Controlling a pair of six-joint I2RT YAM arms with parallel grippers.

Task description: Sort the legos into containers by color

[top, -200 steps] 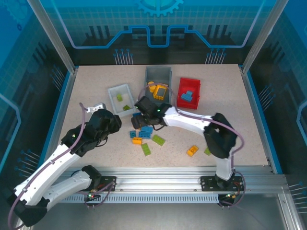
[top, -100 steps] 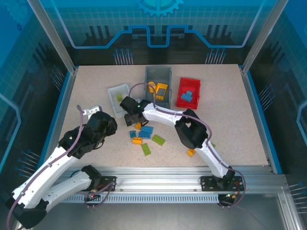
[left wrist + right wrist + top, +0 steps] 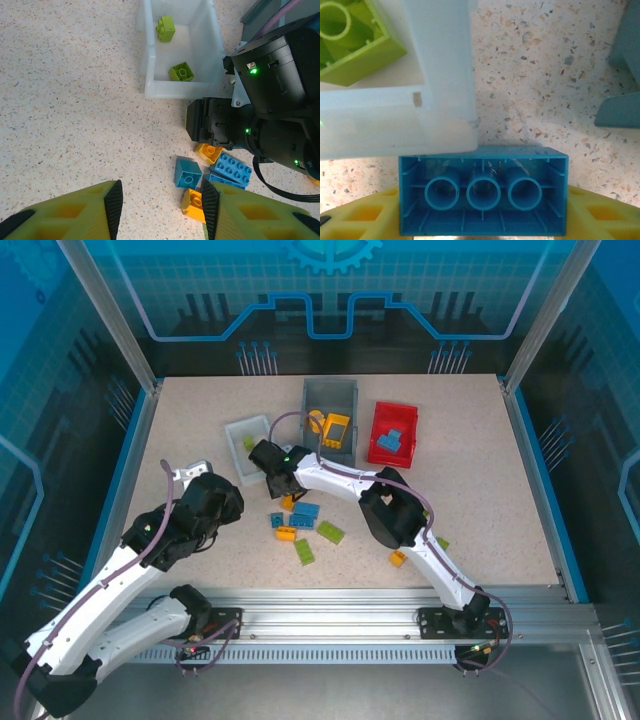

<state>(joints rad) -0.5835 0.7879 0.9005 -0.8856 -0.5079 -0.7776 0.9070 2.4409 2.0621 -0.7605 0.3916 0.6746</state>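
Blue studded plastic brick [image 3: 483,192] is clamped in your right gripper [image 3: 483,220] beside the translucent white bin [image 3: 445,75]; lift clear, carry to the red plastic bin [image 3: 408,415]. Left gripper [image 3: 160,210] gapes empty.

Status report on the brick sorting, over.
Left gripper open, empty. Right gripper shut on blue brick. White bin corner right beside brick.

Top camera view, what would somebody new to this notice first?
The right pincer, stretched far across the table to the near corner of the white bin, has a blue brick in its grip, underside toward the wrist camera. Next to the white bin stand a grey bin and a red bin, and loose bricks lie scattered mid-table.
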